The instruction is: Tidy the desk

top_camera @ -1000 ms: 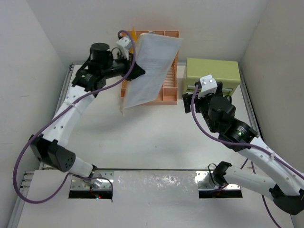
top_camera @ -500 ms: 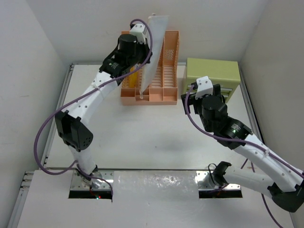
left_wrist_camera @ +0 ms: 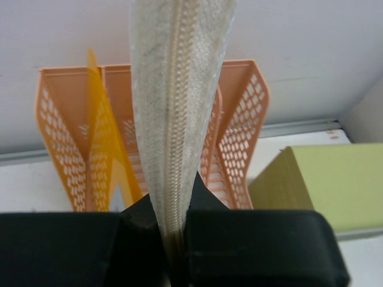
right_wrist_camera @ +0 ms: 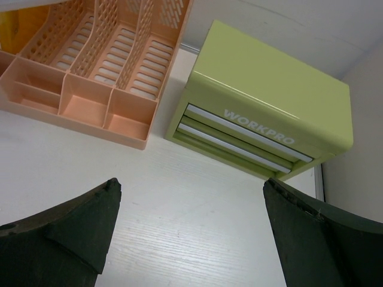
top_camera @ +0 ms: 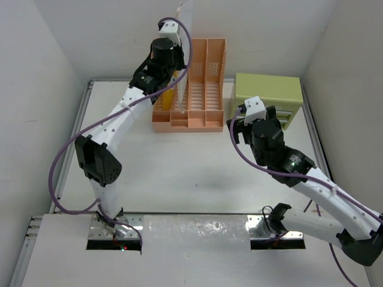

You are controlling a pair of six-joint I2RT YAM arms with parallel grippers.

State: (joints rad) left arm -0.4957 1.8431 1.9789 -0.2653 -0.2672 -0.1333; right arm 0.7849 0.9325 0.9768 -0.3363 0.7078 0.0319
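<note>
Plain white walls (top_camera: 269, 24) close in on three sides, evenly and softly lit.

Bright, diffuse light is falling evenly on the desk (top_camera: 179, 149), leaving only a faint, soft-edged shadow near its centre. The plate (top_camera: 197, 230) at 6 o'clock is glinting. The pouch (left_wrist_camera: 179, 89) is blurring close to the lens. The left gripper (left_wrist_camera: 173, 251) and right gripper (right_wrist_camera: 191, 239) are showing nearly black, the box (right_wrist_camera: 263, 101) sharp.

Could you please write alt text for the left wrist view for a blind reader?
The left gripper clamps a white zippered pouch upright, edge-on. Behind stands a peach file rack with an orange folder in its left slot, and a green box at right.
</note>
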